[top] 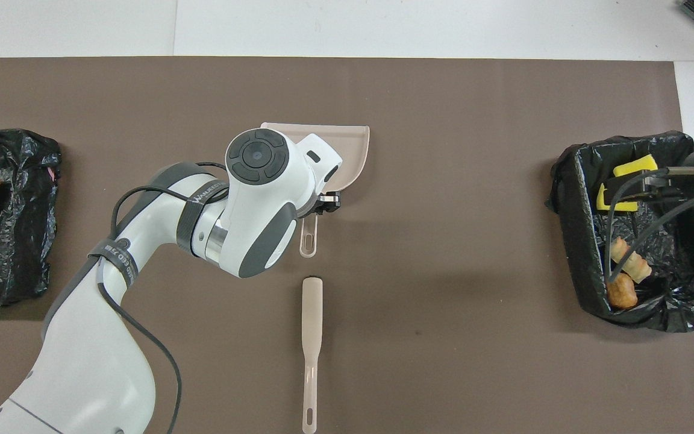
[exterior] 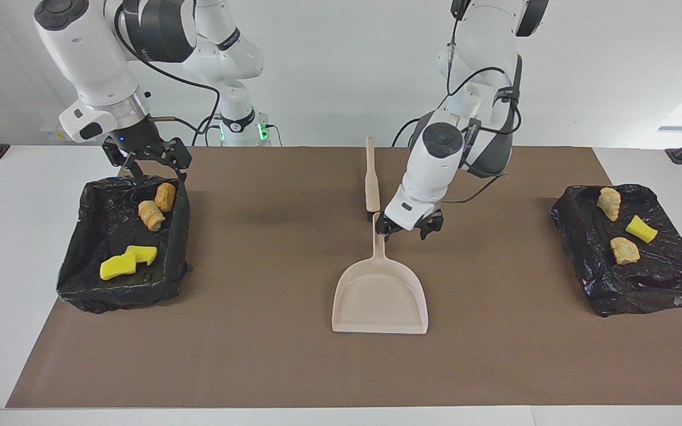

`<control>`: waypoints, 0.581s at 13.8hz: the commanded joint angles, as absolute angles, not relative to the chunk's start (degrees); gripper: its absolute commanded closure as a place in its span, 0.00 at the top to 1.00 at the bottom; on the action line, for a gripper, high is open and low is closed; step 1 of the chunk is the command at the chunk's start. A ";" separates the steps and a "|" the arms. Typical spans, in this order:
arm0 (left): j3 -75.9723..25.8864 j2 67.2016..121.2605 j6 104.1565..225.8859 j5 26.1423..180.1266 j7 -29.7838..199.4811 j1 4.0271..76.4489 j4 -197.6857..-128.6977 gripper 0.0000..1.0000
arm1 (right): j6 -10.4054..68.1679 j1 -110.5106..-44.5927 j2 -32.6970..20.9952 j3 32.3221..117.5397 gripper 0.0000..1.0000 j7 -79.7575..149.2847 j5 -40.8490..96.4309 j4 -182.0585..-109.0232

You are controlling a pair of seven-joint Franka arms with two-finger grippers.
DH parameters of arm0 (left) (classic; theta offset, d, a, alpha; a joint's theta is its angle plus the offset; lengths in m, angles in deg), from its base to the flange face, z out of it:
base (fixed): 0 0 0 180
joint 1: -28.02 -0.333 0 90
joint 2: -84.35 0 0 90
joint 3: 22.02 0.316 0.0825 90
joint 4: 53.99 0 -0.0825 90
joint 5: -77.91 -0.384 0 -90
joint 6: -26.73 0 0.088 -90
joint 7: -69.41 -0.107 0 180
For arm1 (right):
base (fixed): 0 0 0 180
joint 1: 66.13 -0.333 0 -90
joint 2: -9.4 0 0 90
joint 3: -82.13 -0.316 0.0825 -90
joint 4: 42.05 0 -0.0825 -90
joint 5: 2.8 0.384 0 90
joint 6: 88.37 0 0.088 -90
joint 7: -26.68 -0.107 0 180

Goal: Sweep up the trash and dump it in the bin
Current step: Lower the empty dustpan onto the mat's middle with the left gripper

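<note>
White walls back a brown-matted surface (exterior: 258, 355); open left claw (exterior: 410, 228) hovers beside the dustpan (exterior: 380, 296) handle (mouth pointing away from it); right claw (exterior: 150, 161), open, over bin (exterior: 80, 284).

Golden bread pieces (exterior: 157, 207) and yellow sponge chunks (exterior: 128, 262) lie in one black-lined bin (exterior: 80, 236); more trash (exterior: 622, 231) rests in the other bin (exterior: 672, 284).

Arms: glossy white shells, dark grey joint bands
Wrist cap: round, dark grey, on left arm (top: 256, 155)
Cables: thin black loops along both arms
Grippers: black, linked metal fingers
Right arm (exterior: 89, 65): silver wrist ring
Base: green lights glowing
</note>
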State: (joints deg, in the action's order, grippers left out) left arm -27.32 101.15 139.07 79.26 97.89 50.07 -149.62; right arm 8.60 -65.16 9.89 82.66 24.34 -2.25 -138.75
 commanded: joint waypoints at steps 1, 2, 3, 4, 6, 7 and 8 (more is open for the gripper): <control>-27.55 90.28 136.07 79.40 90.62 44.56 -156.10 1.00 | 9.63 -65.07 11.25 82.57 1.00 23.60 -1.39 -140.40; -27.55 86.49 133.36 79.40 87.46 42.80 -157.78 1.00 | 9.63 -65.07 11.25 82.57 1.00 23.60 -1.39 -140.31; -27.38 83.32 128.64 79.40 85.77 41.22 -157.71 1.00 | 9.63 -65.07 11.25 82.57 1.00 23.60 -1.39 -140.31; -27.38 81.38 125.98 79.40 84.71 38.86 -157.01 1.00 | 9.63 -65.07 11.25 82.57 1.00 23.60 -1.39 -140.31; -27.29 78.64 125.17 79.40 79.54 35.42 -154.03 1.00 | 9.72 -65.07 11.25 82.57 1.00 23.43 -1.74 -140.31; -27.29 78.63 123.34 79.49 78.21 33.92 -151.40 1.00 | 9.81 -64.99 11.16 82.66 1.00 23.43 -1.92 -140.31; -27.29 79.16 119.75 79.32 77.76 33.39 -147.72 1.00 | 9.81 -64.72 11.16 82.66 1.00 23.77 -2.01 -140.31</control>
State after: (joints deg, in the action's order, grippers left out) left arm -26.78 78.64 124.14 79.26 79.71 34.96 -152.18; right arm 8.61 -65.13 9.89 82.68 24.34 -2.25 -138.75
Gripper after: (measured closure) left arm 0.000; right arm 0.000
